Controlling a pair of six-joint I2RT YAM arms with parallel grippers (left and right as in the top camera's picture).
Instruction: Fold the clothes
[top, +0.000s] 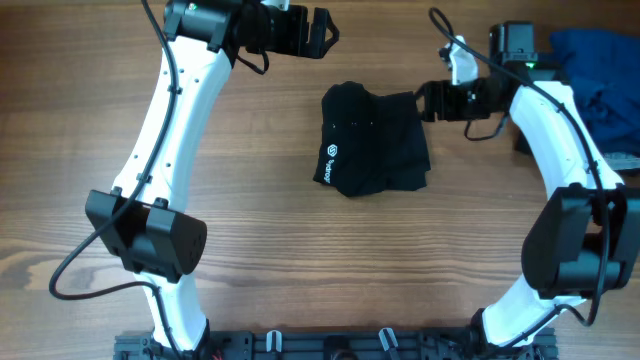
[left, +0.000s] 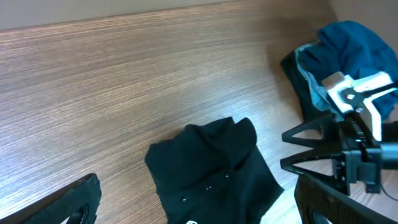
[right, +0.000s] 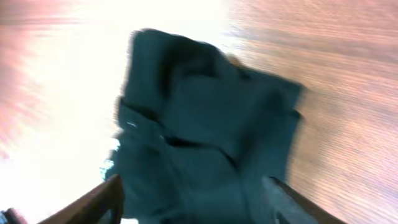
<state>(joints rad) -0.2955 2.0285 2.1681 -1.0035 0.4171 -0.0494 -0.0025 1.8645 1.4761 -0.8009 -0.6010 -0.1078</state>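
Overhead: garment (top: 375, 140) in a compact, lumpy bundle, logo up, mid-table (top: 250, 250) toward the far edge; right gripper (top: 421, 100) just beside it, jaws apart, holding nothing; left gripper (top: 328, 32) wide open and empty at the far edge; folding judged near complete, only tidying remaining.

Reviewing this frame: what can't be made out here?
Right wrist view: black garment smeared by blur and glare; folds unreadable.
Overhead: its white logo too small to read; blue heap cut by the right edge.
Left wrist view: left pincer fingers cut off by the bottom edge.
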